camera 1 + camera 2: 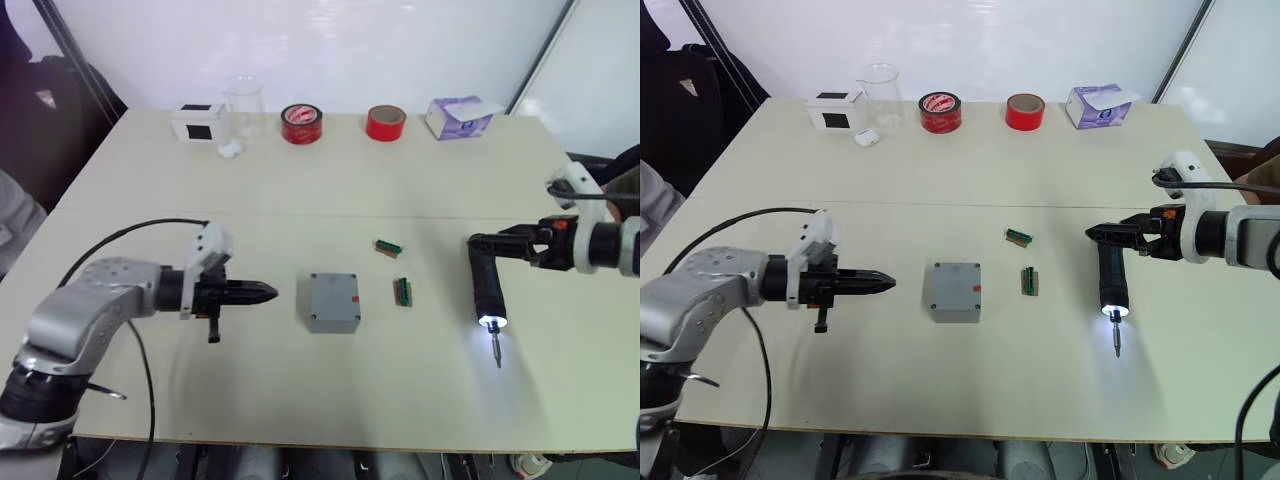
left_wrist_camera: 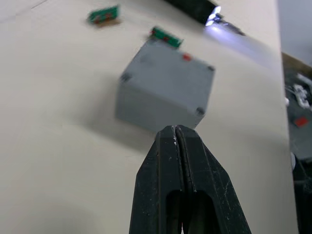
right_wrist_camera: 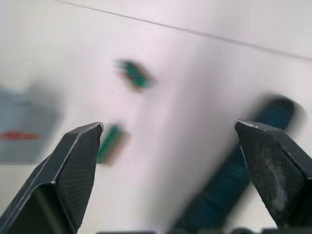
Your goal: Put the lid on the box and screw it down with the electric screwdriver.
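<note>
Pointing my left tool (image 1: 268, 292) at the box (image 1: 333, 301), I have its two black fingers clenched together on nothing, tips just short of the box's left side. The box sits near the middle of the counter (image 1: 320, 190) with the lid (image 2: 168, 71) already on top, a small red mark on it, and two small green parts (image 1: 402, 291) lie just to its right. Further right, the electric screwdriver (image 1: 489, 290) lies on the counter with its tip light on, and my right tool (image 3: 170, 161) hovers by its rear end, fingers spread wide and released.
</note>
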### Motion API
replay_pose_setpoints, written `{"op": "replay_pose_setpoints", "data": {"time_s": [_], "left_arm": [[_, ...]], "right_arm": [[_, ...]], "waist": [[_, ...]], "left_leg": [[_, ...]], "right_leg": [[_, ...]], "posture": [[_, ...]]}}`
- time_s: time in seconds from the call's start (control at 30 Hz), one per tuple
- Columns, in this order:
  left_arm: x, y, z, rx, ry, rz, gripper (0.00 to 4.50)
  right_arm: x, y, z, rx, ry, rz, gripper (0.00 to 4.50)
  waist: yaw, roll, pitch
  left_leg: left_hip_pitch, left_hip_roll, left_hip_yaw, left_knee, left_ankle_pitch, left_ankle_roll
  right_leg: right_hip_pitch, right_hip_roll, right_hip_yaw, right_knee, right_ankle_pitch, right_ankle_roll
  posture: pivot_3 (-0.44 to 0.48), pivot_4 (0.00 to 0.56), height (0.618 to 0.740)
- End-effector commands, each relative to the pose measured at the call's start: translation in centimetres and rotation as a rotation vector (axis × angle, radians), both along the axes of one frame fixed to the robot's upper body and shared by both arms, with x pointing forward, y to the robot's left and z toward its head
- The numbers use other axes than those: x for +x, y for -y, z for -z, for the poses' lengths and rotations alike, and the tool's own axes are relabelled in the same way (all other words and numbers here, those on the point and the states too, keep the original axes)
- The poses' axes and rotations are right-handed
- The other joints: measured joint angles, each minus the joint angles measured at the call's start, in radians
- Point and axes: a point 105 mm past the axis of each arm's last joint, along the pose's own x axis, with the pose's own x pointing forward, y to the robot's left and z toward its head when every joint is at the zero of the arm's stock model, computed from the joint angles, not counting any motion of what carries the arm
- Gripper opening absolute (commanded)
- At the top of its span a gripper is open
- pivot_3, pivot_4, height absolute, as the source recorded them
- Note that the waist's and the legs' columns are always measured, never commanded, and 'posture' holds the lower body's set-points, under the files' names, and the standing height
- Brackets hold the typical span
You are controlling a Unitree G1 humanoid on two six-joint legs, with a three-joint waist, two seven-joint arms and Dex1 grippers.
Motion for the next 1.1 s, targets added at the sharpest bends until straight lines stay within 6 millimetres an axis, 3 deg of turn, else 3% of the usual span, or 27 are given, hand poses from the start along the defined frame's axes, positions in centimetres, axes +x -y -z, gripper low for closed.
{"op": "replay_pose_setpoints", "data": {"time_s": [0.03, 0.17, 0.33, 0.63, 1.1], "left_arm": [[-2.0, -0.9, 0.4, -0.010, -0.061, -0.050, 0.00], [-4.5, -0.9, 1.8, -0.021, -0.164, -0.076, 0.00], [-6.8, -1.1, 3.2, -0.010, -0.253, -0.095, 0.00], [-8.9, -0.6, 4.1, -0.017, -0.314, -0.084, 0.00], [-8.7, -0.4, 4.1, -0.049, -0.305, -0.096, 0.00]], "right_arm": [[-4.9, -4.4, 0.8, 0.095, 0.064, -0.278, 4.47], [-9.2, -6.2, 5.4, 0.073, -0.094, -0.414, 4.47], [-12.3, -7.5, 7.4, 0.094, -0.197, -0.528, 4.47], [-13.1, -7.7, 8.2, 0.086, -0.202, -0.572, 4.47], [-13.0, -8.5, 8.8, 0.098, -0.201, -0.597, 4.47]], "waist": [[0.002, -0.001, 0.000], [0.003, -0.001, 0.000], [-0.001, -0.003, 0.000], [0.002, -0.004, 0.000], [0.002, -0.005, 0.000]], "left_leg": [[0.000, 0.000, 0.000, 0.000, 0.000, 0.000], [0.001, 0.000, 0.000, 0.001, 0.000, 0.000], [0.007, 0.000, 0.001, 0.003, 0.001, -0.002], [0.009, 0.000, 0.001, 0.002, 0.001, -0.003], [0.009, 0.000, 0.001, 0.002, 0.001, -0.003]], "right_leg": [[0.000, -0.001, 0.000, 0.000, 0.000, 0.000], [0.002, -0.004, 0.000, 0.000, 0.000, 0.000], [0.008, -0.005, 0.001, -0.001, -0.001, -0.005], [0.008, -0.004, 0.001, 0.000, -0.001, -0.005], [0.008, -0.004, 0.001, 0.000, -0.001, -0.005]], "posture": [[0.000, 0.150, 0.740], [0.000, 0.150, 0.740], [0.000, 0.150, 0.740], [0.000, 0.150, 0.740], [0.000, 0.150, 0.740]]}}
